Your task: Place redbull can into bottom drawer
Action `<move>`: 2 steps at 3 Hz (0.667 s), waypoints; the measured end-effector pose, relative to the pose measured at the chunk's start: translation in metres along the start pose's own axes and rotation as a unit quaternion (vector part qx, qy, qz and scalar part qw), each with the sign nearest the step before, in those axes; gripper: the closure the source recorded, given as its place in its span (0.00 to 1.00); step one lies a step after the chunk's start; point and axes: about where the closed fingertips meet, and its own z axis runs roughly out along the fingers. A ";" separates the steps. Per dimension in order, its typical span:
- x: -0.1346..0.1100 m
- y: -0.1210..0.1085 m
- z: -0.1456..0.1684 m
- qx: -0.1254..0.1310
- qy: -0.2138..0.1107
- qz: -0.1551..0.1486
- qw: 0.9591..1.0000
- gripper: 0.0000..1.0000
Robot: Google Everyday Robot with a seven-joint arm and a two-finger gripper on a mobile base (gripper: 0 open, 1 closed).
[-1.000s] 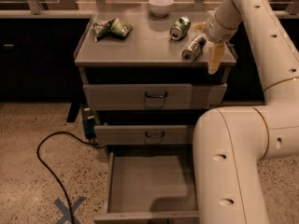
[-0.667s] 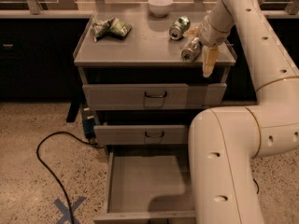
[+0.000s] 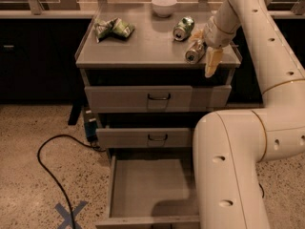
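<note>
Grey metal cabinet (image 3: pixel 95 61) fills the centre of the frame, seen from above and in front. Cabinet top (image 3: pixel 143 46) carries four items.

- Slim can (image 3: pixel 193 54): silvery, lying on its side near the right front corner of the top, in the upper right of the frame, one round end facing the camera. It is not in any drawer.
- Gripper (image 3: pixel 202 53): at that same corner, reaching down from the upper right. Its pale yellowish fingers (image 3: pixel 212 63) are wide apart over and beside the slim can and starting to close, so it is not yet closed on the can. The nearer finger hangs past the front edge of the top.
- Green can (image 3: pixel 183 28): fatter, also on its side, just behind and left of the slim can, apart from it.
- White bowl (image 3: pixel 164 6): upright at the back edge of the top, centre.
- Crumpled green bag (image 3: pixel 113 28): back left of the top, well apart from both cans.

Drawers: top drawer (image 3: pixel 124 99) and middle drawer (image 3: pixel 124 138) are pushed in, each with a dark wire handle. Bottom drawer (image 3: pixel 143 185) is pulled out towards the camera at the lower centre of the frame; its plain grey floor is bare, with a shadow across the right part.

White arm (image 3: pixel 233 171) takes up the whole right side of the frame and covers the right edge of the bottom drawer.

Speckled floor (image 3: pixel 28 128): a black cable (image 3: pixel 50 173) loops at lower left, and a blue tape cross (image 3: pixel 69 213) lies just left of the bottom drawer.
</note>
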 end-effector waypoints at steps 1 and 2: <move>0.000 0.000 0.000 0.000 0.000 0.000 1.000 0.42; 0.000 0.000 0.000 0.000 0.000 0.000 1.000 0.64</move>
